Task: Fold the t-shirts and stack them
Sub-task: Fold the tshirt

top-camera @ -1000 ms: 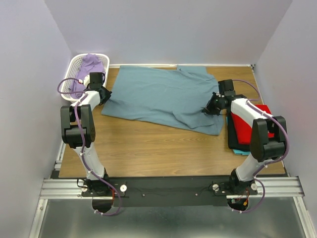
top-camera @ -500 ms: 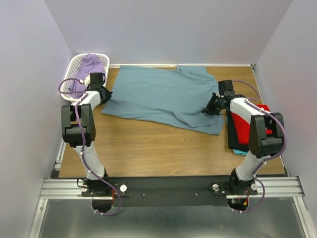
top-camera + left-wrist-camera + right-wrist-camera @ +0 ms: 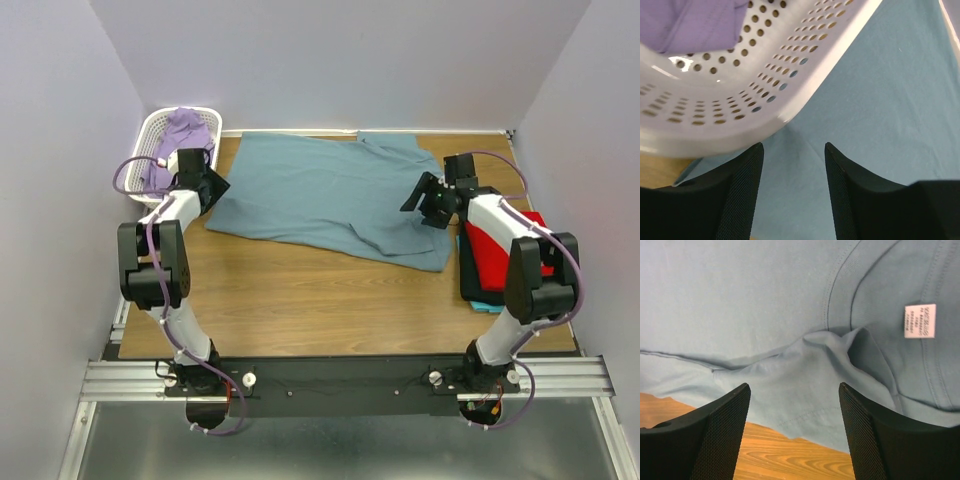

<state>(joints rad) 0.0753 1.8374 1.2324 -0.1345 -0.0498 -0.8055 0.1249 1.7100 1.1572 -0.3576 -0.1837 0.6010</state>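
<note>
A dusty blue-grey t-shirt [image 3: 320, 195] lies spread across the far half of the table, its right side rumpled. My left gripper [image 3: 207, 186] hovers open over the shirt's left edge beside the basket, and the left wrist view shows only cloth [image 3: 880, 100] between its jaws [image 3: 794, 150]. My right gripper [image 3: 422, 196] stands open above the rumpled collar area [image 3: 740, 300], near the white neck label [image 3: 919, 321], holding nothing. A folded red t-shirt [image 3: 500, 250] rests on a black one, with a turquoise one [image 3: 485, 305] beneath, at the right edge.
A white lattice basket [image 3: 160, 130] with purple cloth [image 3: 180, 130] in it stands at the back left, close against my left gripper; its perforated wall [image 3: 740, 100] fills the upper left of the left wrist view. Bare wooden table [image 3: 320, 290] lies in front of the shirt.
Both grippers were shut on the blue-grey shirt's edges and have opened, letting the cloth go. The right gripper has lifted and shifted slightly back.
</note>
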